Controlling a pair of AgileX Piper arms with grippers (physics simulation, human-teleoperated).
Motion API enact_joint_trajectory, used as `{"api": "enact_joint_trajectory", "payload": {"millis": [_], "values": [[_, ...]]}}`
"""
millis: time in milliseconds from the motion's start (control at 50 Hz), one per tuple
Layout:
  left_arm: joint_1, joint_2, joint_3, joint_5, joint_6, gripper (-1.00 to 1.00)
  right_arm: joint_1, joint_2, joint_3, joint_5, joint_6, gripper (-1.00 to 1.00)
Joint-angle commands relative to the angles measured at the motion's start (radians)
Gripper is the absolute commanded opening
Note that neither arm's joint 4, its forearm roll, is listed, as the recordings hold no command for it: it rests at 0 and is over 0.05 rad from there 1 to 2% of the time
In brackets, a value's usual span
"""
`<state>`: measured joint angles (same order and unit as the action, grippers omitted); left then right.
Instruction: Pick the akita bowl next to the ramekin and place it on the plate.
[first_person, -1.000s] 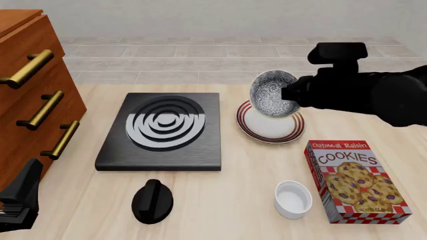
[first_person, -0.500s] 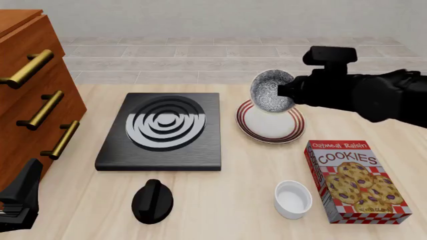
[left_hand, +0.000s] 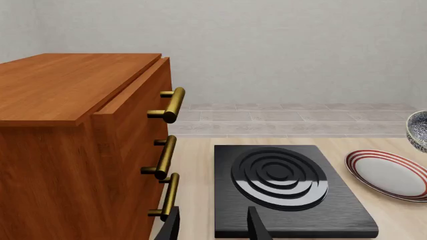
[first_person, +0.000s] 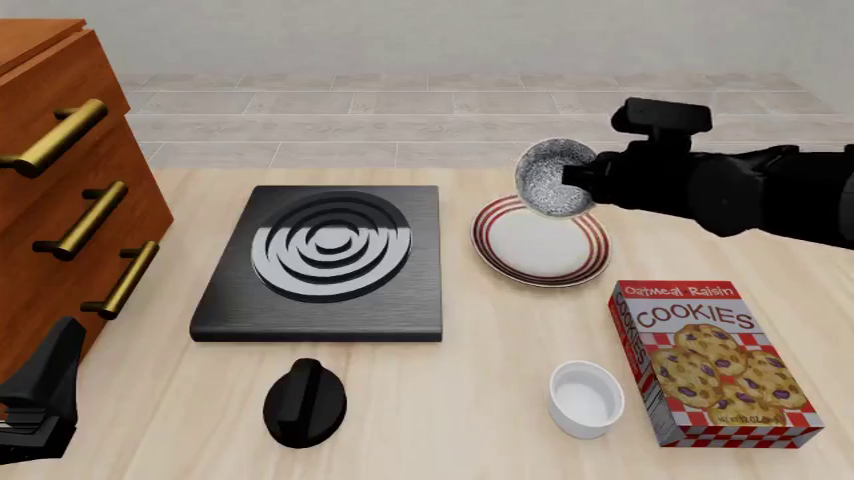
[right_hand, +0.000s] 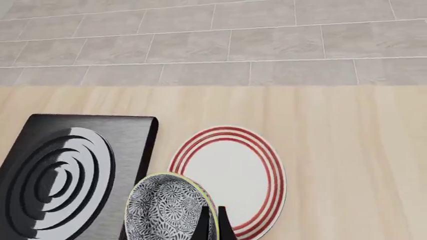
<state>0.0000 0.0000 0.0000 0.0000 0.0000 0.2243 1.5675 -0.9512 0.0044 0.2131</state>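
Note:
The speckled akita bowl (first_person: 553, 178) hangs tilted on its side above the far rim of the red-ringed plate (first_person: 537, 252). My right gripper (first_person: 577, 181) is shut on the bowl's rim. The right wrist view shows the akita bowl (right_hand: 165, 209) pinched at its edge between the fingers (right_hand: 202, 226), with the plate (right_hand: 232, 172) beneath and beyond. The white ramekin (first_person: 586, 398) stands near the front, beside the cookie box. My left gripper (first_person: 40, 395) rests at the front left; its fingers (left_hand: 257, 227) stand apart with nothing between them.
A black slab with white rings (first_person: 320, 262) lies left of the plate. A glossy black bowl-shaped object (first_person: 304, 402) sits in front of it. A cookie box (first_person: 714, 362) lies at the front right. A wooden drawer cabinet (first_person: 60, 190) fills the left side.
My right gripper has shifted slightly right and away with the bowl, which now looks smaller and sits over the plate's far rim. The left arm has not moved.

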Motion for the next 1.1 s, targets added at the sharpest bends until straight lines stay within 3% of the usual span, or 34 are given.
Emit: {"api": "enact_joint_trajectory", "payload": {"millis": [20,40,160,420,480,1100], "values": [[0.0,0.0,0.0,0.0,0.0,1.0,-0.047,0.069,-0.023,-0.045,0.002,-1.0],[0.0,0.0,0.0,0.0,0.0,1.0,-0.046,0.075,-0.02,-0.055,0.024,-1.0],[0.0,0.0,0.0,0.0,0.0,1.0,-0.057,0.129,-0.04,-0.075,-0.003,-1.0],[0.0,0.0,0.0,0.0,0.0,1.0,-0.067,0.19,-0.07,-0.098,0.008,-1.0],[0.0,0.0,0.0,0.0,0.0,1.0,-0.064,0.209,-0.072,-0.119,0.037,-1.0],[0.0,0.0,0.0,0.0,0.0,1.0,-0.073,0.366,-0.148,-0.17,0.052,-1.0]]}}
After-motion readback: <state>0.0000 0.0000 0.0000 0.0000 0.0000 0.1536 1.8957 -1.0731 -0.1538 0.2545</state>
